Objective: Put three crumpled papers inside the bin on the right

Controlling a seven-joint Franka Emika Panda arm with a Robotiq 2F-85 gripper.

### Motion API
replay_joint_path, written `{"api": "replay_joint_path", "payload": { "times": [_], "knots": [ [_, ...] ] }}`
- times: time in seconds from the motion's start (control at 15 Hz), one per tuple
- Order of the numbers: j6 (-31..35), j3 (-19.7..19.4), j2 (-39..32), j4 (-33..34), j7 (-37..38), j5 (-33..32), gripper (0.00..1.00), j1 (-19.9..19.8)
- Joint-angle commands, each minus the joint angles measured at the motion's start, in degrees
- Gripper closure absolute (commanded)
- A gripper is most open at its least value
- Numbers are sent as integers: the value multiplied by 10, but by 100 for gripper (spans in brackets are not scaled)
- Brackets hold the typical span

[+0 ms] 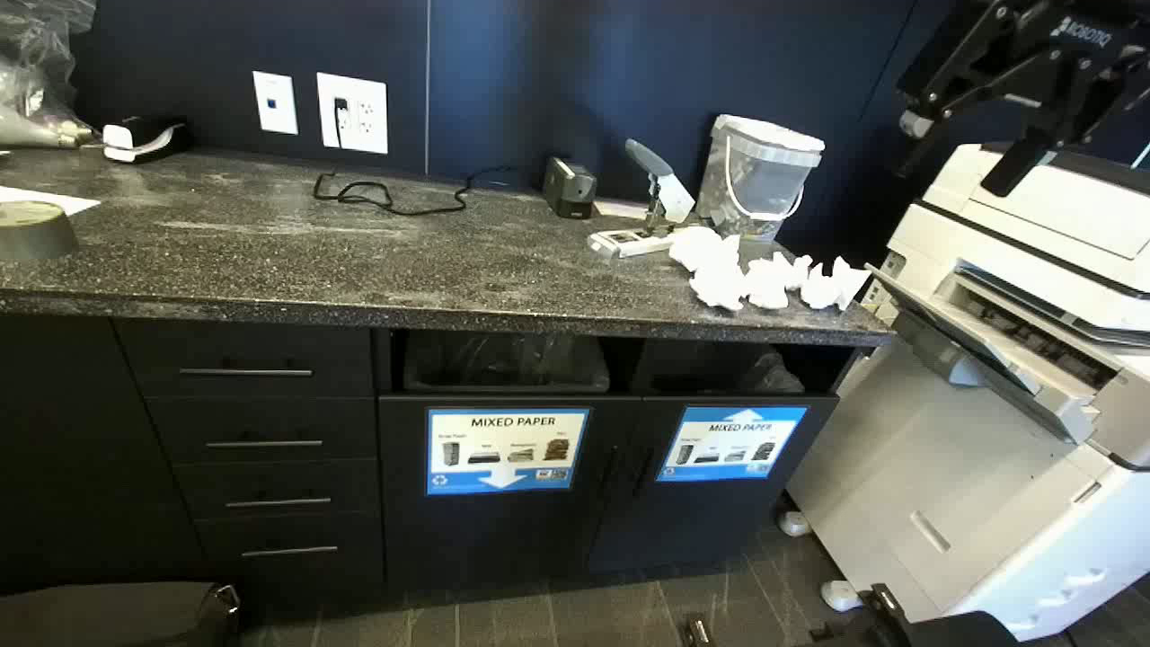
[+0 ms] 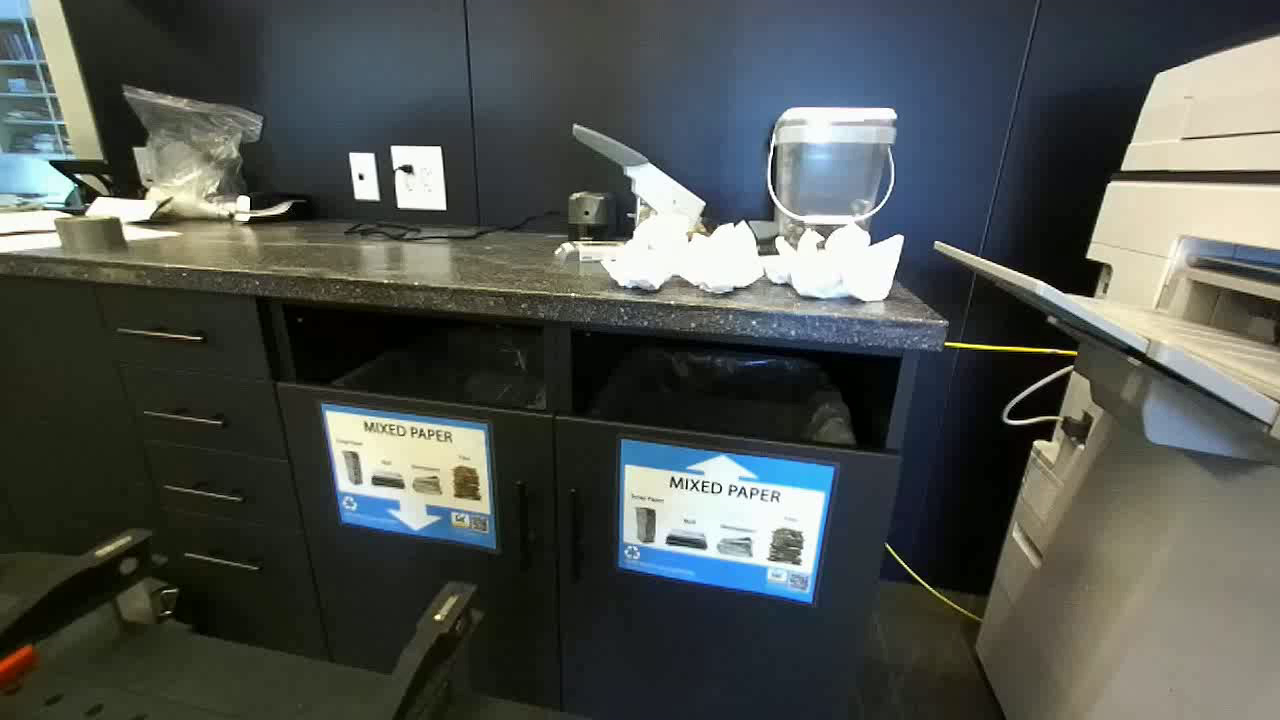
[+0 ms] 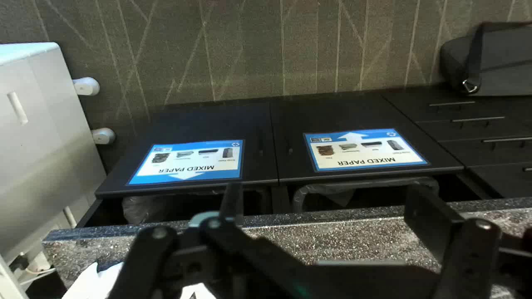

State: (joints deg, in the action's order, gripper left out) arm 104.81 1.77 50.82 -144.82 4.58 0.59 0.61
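Note:
Several white crumpled papers (image 1: 720, 280) lie bunched on the right end of the counter, in both exterior views. Part of a paper (image 3: 93, 284) shows at the lower left of the wrist view, cut off by my gripper's linkage. Below the counter's right end is the bin on the right (image 2: 700, 650), a dark cabinet front under a lined slot with a blue-bordered sign whose arrow points up. My gripper (image 3: 326, 203) is open, and bare counter shows between its fingers. In an exterior view the gripper (image 1: 961, 162) hangs high at the upper right, apart from the papers.
A like bin (image 2: 410, 600) with a down-arrow sign adjoins on the left. Behind the papers stand a clear lidded bucket (image 2: 832, 175) and a raised stapler (image 1: 660, 184). A printer (image 1: 952, 485) with a protruding tray (image 1: 988, 359) flanks the counter (image 1: 404, 261).

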Motion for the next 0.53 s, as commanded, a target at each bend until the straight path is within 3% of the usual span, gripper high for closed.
{"api": "replay_joint_path", "payload": {
  "times": [0.0,0.47],
  "knots": [
    [-1,2,0,4,-2,1,0,-3],
    [8,0,2,4,-4,2,0,-2]
  ]
}}
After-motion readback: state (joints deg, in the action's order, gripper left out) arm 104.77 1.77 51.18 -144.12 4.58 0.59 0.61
